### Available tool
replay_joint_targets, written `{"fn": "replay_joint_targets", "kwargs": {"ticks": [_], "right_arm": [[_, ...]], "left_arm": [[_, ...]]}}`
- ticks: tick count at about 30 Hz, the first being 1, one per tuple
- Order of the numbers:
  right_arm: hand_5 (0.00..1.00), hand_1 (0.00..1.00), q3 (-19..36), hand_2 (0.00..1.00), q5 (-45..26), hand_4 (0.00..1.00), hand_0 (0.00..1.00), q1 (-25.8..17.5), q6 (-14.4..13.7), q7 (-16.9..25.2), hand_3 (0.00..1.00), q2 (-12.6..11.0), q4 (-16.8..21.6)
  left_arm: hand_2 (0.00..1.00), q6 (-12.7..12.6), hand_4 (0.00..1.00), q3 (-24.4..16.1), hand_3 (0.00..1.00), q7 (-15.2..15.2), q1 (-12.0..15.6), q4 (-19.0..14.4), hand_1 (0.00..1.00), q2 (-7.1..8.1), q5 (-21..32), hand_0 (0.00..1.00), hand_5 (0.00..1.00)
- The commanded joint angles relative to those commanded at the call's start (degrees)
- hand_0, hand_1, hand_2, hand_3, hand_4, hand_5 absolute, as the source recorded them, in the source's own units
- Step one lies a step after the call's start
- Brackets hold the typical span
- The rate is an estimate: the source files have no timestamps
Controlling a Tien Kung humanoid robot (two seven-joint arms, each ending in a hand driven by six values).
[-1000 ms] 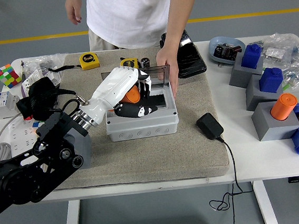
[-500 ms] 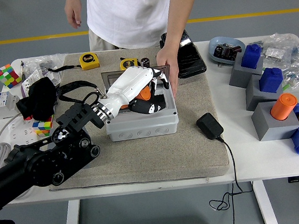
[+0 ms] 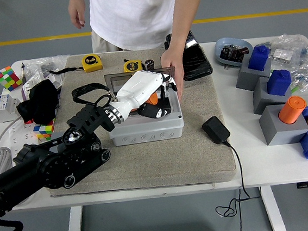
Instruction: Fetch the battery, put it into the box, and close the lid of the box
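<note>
A grey box (image 3: 144,130) sits on the mat in the middle of the table, its clear lid (image 3: 119,78) standing open at the back. My left hand (image 3: 153,100), white with dark fingertips, reaches into the box and is shut on an orange battery (image 3: 152,98), held low inside the box. A person's hand (image 3: 172,70) grips the box's far right rim and steadies it. The right arm is out of view.
Two yellow tape measures (image 3: 91,62) lie behind the box. A black adapter (image 3: 216,129) with cable lies right of it. Blue and grey blocks (image 3: 274,85) and an orange cylinder (image 3: 291,109) stand at the right. A Rubik's cube (image 3: 8,77) sits far left.
My left arm has pushed further forward and right, carrying the orange battery deeper into the box. The person's hand has stayed on the box's rim.
</note>
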State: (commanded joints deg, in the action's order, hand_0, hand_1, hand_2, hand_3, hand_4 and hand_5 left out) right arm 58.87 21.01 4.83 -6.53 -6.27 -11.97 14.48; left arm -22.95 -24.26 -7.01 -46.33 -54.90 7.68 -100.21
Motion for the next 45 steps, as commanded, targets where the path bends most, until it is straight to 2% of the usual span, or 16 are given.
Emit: {"fn": "replay_joint_targets", "kwargs": {"ticks": [5,6,18,27,30,41,42,45], "right_arm": [[0.407,0.655,-0.1,0.656,0.0,0.960,0.651,0.0,0.0,0.0,0.537,-0.1,0.0],[0.408,0.655,-0.1,0.656,-0.1,0.960,0.651,0.0,0.1,0.0,0.537,-0.1,0.0],[0.409,0.655,-0.7,0.655,-0.2,0.960,0.651,0.0,0.1,0.0,0.537,-0.2,0.0],[0.409,0.655,-0.1,0.656,0.0,0.960,0.651,0.0,0.1,0.1,0.537,-0.1,0.0],[0.408,0.655,0.1,0.656,0.0,0.961,0.651,0.0,0.2,0.1,0.537,0.0,0.0],[0.409,0.655,0.5,0.657,0.3,0.961,0.651,-0.1,0.2,0.2,0.537,0.0,0.0],[0.411,0.655,0.6,0.656,0.3,0.960,0.651,-0.1,0.2,0.2,0.536,-0.1,0.0],[0.411,0.655,0.6,0.656,0.3,0.960,0.651,-0.1,0.2,0.2,0.536,-0.1,0.0]], "left_arm": [[0.377,0.0,0.926,0.2,0.581,0.6,0.1,0.1,0.140,0.22,-0.6,0.104,0.002],[0.398,0.0,0.988,0.2,0.573,0.7,0.1,0.1,0.291,0.24,-0.6,0.185,0.077],[0.400,0.4,0.998,-0.3,0.572,1.0,0.6,0.1,0.311,0.59,0.0,0.196,0.109],[0.398,0.2,0.998,-2.3,0.572,0.5,1.2,-1.4,0.309,0.82,0.0,0.196,0.115],[0.403,0.2,0.998,-3.5,0.571,-0.1,1.7,-2.8,0.312,1.05,0.3,0.196,0.113],[0.403,-1.3,0.998,-12.0,0.569,-3.1,5.2,-13.4,0.312,3.45,1.6,0.197,0.118],[0.440,-1.6,0.998,-12.8,0.562,-3.5,5.5,-13.8,0.386,3.60,1.7,0.234,0.202],[0.440,-2.3,0.998,-16.0,0.562,-4.3,6.4,-14.7,0.386,4.08,1.9,0.234,0.202]]}}
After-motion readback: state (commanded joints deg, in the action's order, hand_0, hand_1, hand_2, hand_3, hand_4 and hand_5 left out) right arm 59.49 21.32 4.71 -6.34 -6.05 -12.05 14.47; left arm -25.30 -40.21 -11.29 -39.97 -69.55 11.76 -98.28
